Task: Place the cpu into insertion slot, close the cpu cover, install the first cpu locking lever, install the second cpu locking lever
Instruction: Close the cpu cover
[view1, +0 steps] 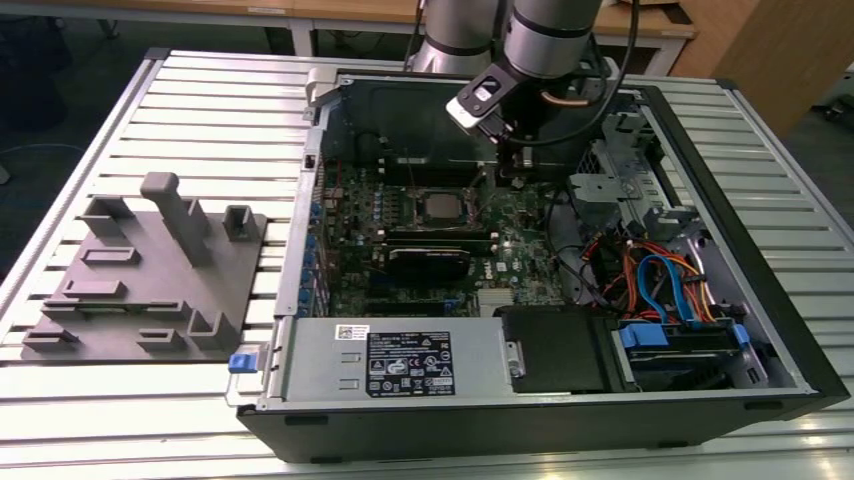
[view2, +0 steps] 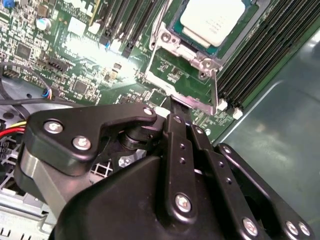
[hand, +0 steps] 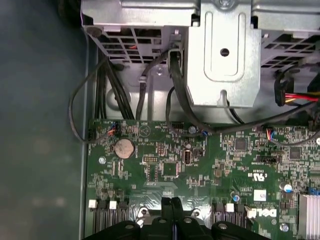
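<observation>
The cpu (view2: 212, 20), a square chip with a silvery top, lies in the insertion slot (view2: 187, 46) on the green motherboard; the exterior view has it as cpu (view1: 438, 204) mid-board. The cpu cover (view2: 159, 59), a thin silvery frame with a cut-out middle, stands swung open off the slot, and bare board shows through its cut-out. My gripper (view2: 172, 107) is shut, its black fingertips right at the cover's free edge; whether they pinch it is hidden. In the first wrist view the gripper (hand: 172, 202) has its fingers pressed together. The exterior view puts the gripper (view1: 514, 170) just to that view's right of the cpu.
Long black memory slots (view2: 265, 55) run beside the socket. A metal drive cage (hand: 222, 55) and black cables (hand: 107, 85) sit past the board edge. A grey power supply box (view1: 387, 360) fills the case front. A grey fixture (view1: 147, 270) lies on the table at the exterior view's left.
</observation>
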